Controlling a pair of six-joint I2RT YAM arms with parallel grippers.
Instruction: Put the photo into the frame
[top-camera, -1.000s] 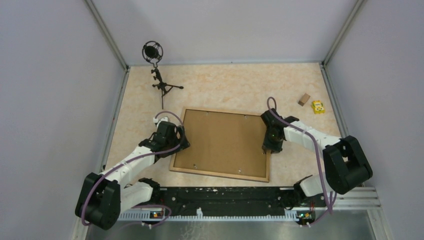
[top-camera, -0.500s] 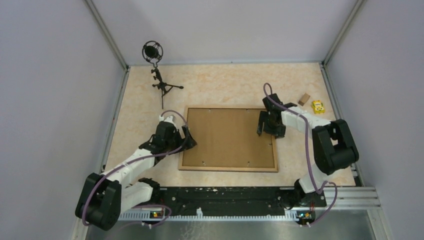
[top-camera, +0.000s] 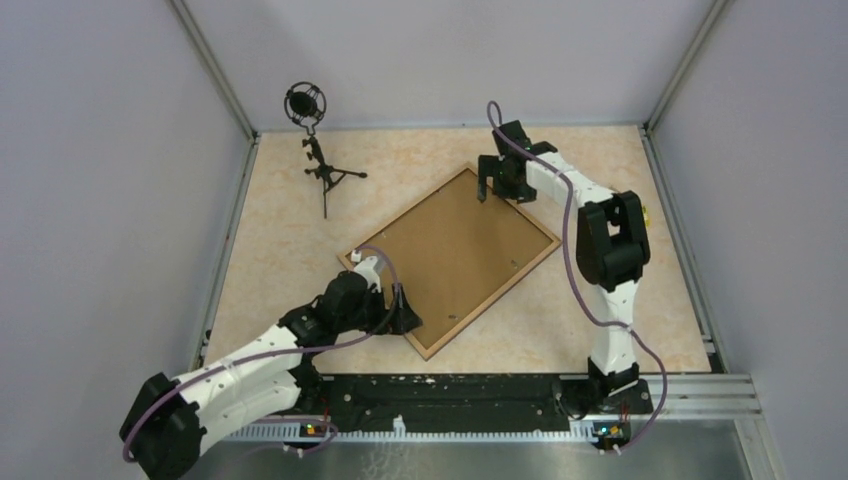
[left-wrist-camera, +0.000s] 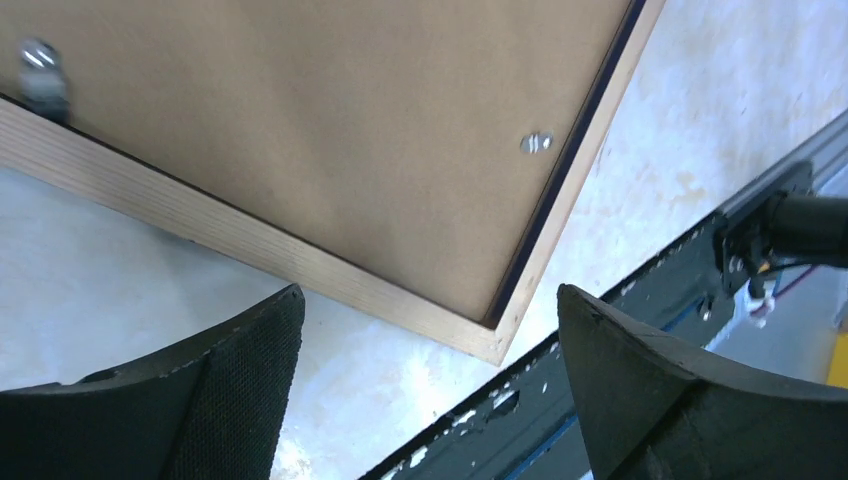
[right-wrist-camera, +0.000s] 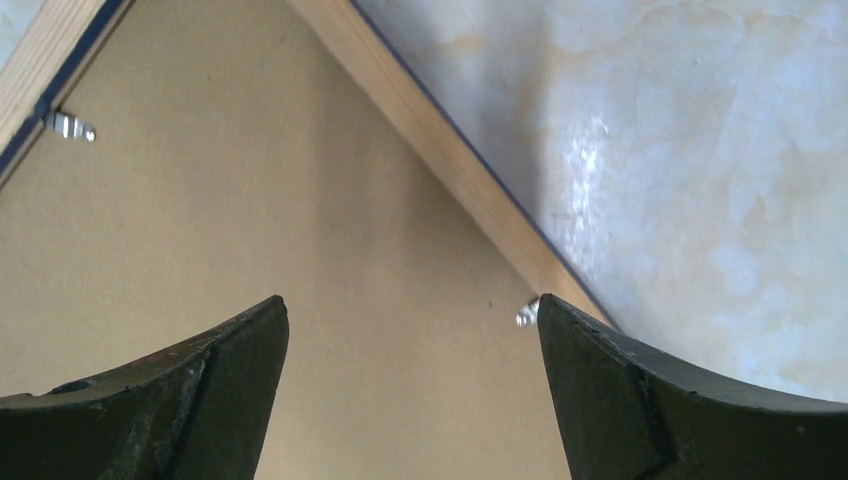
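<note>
**Top view.** The frame (top-camera: 494, 299) lies flat on the marbled surface (top-camera: 290, 230), back side up and turned cornerwise like a diamond. Thin light-wood rails surround a plain brown backing board (top-camera: 450, 255). The left pincer (top-camera: 408, 318) sits low at the near-left rail, with the frame's nearest corner just to its right. The right pincer (top-camera: 485, 187) hangs at the far corner, and the rest of the frame spreads back from it toward the bases. A microphone stand (top-camera: 322, 170) stands well off to that pincer's left.

**Left wrist view.** The left pincer (left-wrist-camera: 430, 295) has its fingers wide apart with nothing between them. The frame (left-wrist-camera: 230, 238) corner lies just ahead of the gap. The rail is grained pale wood, with a dark blue lip where it meets the backing board (left-wrist-camera: 300, 100). A metal turn clip (left-wrist-camera: 537, 142) sits on the board. Whether the fingers touch the rail, cannot tell.

**Right wrist view.** The right pincer (right-wrist-camera: 410, 305) is spread and empty, over the backing board (right-wrist-camera: 300, 200) inside the corner. The frame (right-wrist-camera: 455, 165) rail runs diagonally ahead and to the right, with a blue line along its outer edge. A turn clip (right-wrist-camera: 70, 125) sits ahead-left.
</note>
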